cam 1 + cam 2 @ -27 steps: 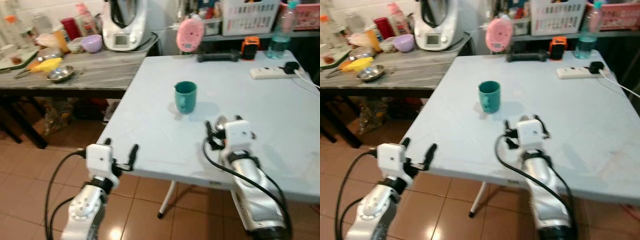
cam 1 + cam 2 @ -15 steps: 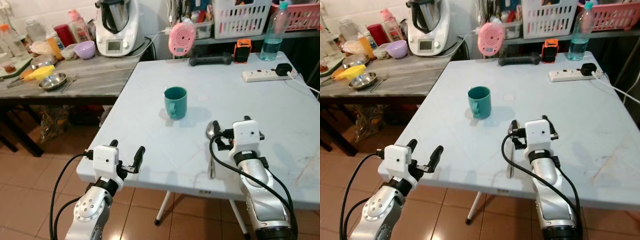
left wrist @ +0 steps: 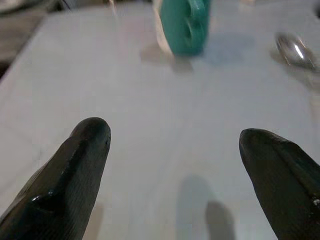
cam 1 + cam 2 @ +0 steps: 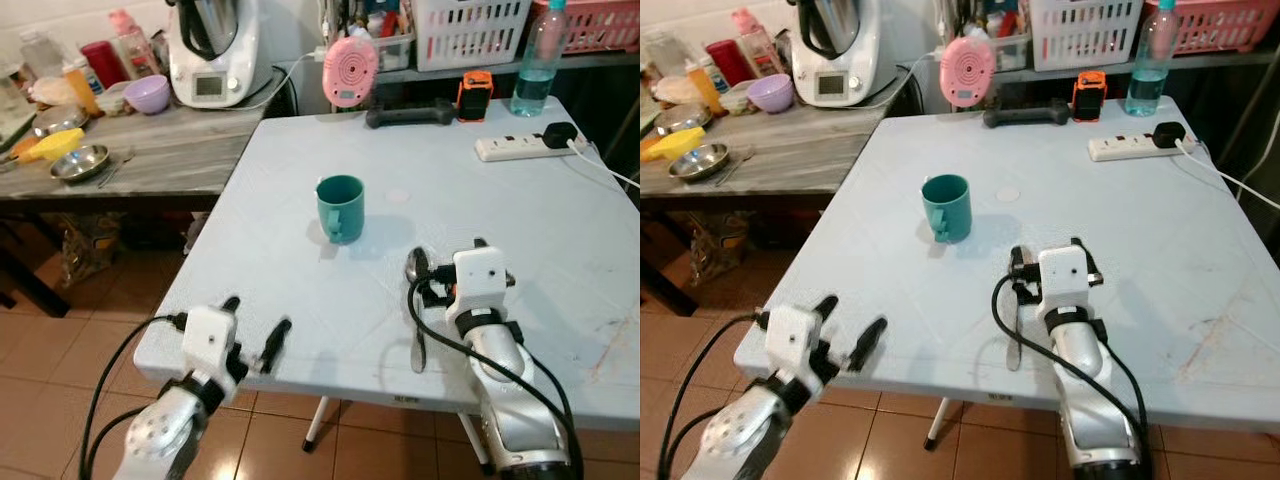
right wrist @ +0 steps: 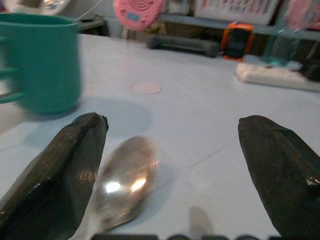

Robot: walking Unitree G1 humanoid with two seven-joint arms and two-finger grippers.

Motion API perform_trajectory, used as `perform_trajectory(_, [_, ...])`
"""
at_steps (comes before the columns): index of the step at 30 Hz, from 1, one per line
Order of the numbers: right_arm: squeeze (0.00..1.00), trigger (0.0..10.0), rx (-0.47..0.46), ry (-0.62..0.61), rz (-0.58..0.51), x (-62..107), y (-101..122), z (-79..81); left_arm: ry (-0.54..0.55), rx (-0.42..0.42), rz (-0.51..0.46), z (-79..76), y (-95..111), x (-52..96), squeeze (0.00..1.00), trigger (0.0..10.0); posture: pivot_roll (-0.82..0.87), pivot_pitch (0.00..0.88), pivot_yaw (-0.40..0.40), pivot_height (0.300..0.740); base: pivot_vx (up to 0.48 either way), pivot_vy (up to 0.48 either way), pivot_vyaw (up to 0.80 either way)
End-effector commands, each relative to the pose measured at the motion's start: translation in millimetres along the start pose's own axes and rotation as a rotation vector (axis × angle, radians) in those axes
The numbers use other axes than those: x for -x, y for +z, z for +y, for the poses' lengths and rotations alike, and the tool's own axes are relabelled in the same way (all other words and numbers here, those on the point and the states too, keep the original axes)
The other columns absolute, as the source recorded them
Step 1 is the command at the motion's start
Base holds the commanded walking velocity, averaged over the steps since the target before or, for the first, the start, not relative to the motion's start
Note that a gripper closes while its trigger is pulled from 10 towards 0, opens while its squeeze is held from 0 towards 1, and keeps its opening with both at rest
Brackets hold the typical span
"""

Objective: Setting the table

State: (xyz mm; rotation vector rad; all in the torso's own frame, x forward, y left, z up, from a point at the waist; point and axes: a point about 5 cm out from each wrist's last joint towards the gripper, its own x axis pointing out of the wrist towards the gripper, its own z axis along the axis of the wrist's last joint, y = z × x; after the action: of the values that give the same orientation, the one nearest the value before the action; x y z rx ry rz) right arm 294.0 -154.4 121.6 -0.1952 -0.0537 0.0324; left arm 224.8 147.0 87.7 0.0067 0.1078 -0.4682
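A teal mug (image 4: 341,207) stands upright near the middle of the white table (image 4: 560,230), its handle towards me. A metal spoon (image 4: 417,300) lies flat on the table in front of the mug, bowl end towards it. My right gripper (image 4: 447,262) hovers low over the table just right of the spoon and is open. In the right wrist view the spoon's bowl (image 5: 125,180) lies close to one finger (image 5: 65,170), not gripped. My left gripper (image 4: 256,315) is open at the table's near left corner, pointing at the mug (image 3: 184,25).
A grey counter (image 4: 170,150) to the left holds a food processor (image 4: 205,45), a purple bowl (image 4: 147,95) and a steel bowl (image 4: 78,163). At the table's far edge are a pink round device (image 4: 349,70), a power strip (image 4: 515,147) and a water bottle (image 4: 533,58).
The whole view has shifted with the camera. The mug and the spoon keep their places on the table, and both grippers stay open.
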Motion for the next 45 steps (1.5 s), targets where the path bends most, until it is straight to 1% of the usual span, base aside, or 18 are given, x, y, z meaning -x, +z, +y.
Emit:
perform_trajectory(1, [0.0,10.0,-0.023,0.025,-0.012,2.2,6,8.9,-0.055,-0.03,0.004,1.9,5,3.8,0.0,10.0,-0.13,0.056,0.144,0.74,0.0,0.0,0.0])
perform_trajectory(8, [0.0,10.0,-0.051,0.039,0.011,7.1,4,11.9,-0.112,-0.068,0.024,9.4,9,6.3,0.0,10.0,-0.15,0.074,0.163,0.74,0.0,0.0,0.0])
perform_trajectory(9, [0.0,10.0,-0.052,0.046,0.024,7.6,3,13.1,-0.121,-0.064,0.025,8.9,9,5.9,0.0,10.0,-0.15,0.074,0.164,0.74,0.0,0.0,0.0])
perform_trajectory(10, [0.0,10.0,-0.059,0.044,0.071,9.6,-4,15.5,-0.149,-0.065,0.032,7.0,9,5.2,0.0,10.0,-0.15,0.077,0.166,0.74,0.0,0.0,0.0])
perform_trajectory(12, [0.0,10.0,-0.088,0.008,0.13,12.7,-11,13.6,-0.19,-0.065,0.039,3.8,9,4.4,0.0,10.0,-0.16,0.079,0.166,0.74,0.0,0.0,0.0])
perform_trajectory(14, [0.0,10.0,-0.126,-0.003,0.159,15.1,-15,11.2,-0.218,-0.061,0.044,0.0,9,3.4,0.0,10.0,-0.16,0.083,0.168,0.74,0.0,0.0,0.0])
perform_trajectory(16, [0.0,10.0,-0.125,-0.007,0.173,16.2,-17,9.2,-0.232,-0.059,0.049,-2.4,9,3.0,0.0,10.0,-0.17,0.085,0.168,0.74,0.0,0.0,0.0])
perform_trajectory(20, [0.0,10.0,-0.164,-0.008,0.214,15.8,-21,8.0,-0.246,-0.053,0.056,-5.9,7,3.0,0.0,10.0,-0.17,0.087,0.169,0.74,0.0,0.0,0.0])
perform_trajectory(25, [0.0,10.0,-0.175,0.003,0.261,12.2,-20,14.7,-0.274,-0.042,0.059,-10.3,8,2.0,0.0,10.0,-0.17,0.089,0.168,0.74,0.0,0.0,0.0])
perform_trajectory(32, [0.0,10.0,-0.203,0.03,0.265,7.7,-9,22.2,-0.289,-0.041,0.053,-11.6,11,0.9,0.0,10.0,-0.17,0.087,0.165,0.74,0.0,0.0,0.0])
perform_trajectory(37, [0.0,10.0,-0.215,0.043,0.345,6.5,-6,27.2,-0.3,-0.036,0.057,-15.3,10,0.3,0.0,10.0,-0.17,0.087,0.164,0.74,0.0,0.0,0.0])
perform_trajectory(38, [0.0,8.5,-0.229,0.052,0.354,6.8,-4,29.3,-0.304,-0.035,0.06,-16.2,10,0.6,0.0,10.0,-0.17,0.087,0.164,0.74,0.0,0.0,0.0])
perform_trajectory(39, [0.0,6.3,-0.227,0.054,0.368,7.3,-4,29.9,-0.305,-0.034,0.061,-16.3,9,0.7,0.0,10.0,-0.17,0.087,0.164,0.74,0.0,0.0,0.0])
perform_trajectory(40, [0.0,2.5,-0.216,0.059,0.389,7.7,-4,30.6,-0.306,-0.033,0.062,-16.5,9,0.4,0.0,10.0,-0.17,0.087,0.169,0.74,0.0,0.0,0.0])
perform_trajectory(42, [0.0,2.5,-0.209,0.063,0.403,8.1,-4,31.2,-0.307,-0.033,0.063,-16.7,9,0.2,0.0,10.0,-0.17,0.087,0.169,0.74,0.0,0.0,0.0])
perform_trajectory(43, [0.0,0.0,-0.211,0.077,0.45,9.8,-5,32.8,-0.313,-0.031,0.067,-17.2,9,-0.3,0.0,10.0,-0.18,0.087,0.171,0.74,0.0,0.0,0.0])
perform_trajectory(44, [0.0,0.0,-0.211,0.077,0.45,9.8,-5,32.8,-0.313,-0.031,0.067,-17.2,9,-0.3,0.0,10.0,-0.18,0.087,0.171,0.74,0.0,0.0,0.0])
perform_trajectory(45, [0.0,0.0,-0.21,0.084,0.487,11.2,-3,34.0,-0.318,-0.031,0.069,-17.4,9,-0.7,0.0,10.0,-0.18,0.089,0.172,0.74,0.0,0.0,0.0])
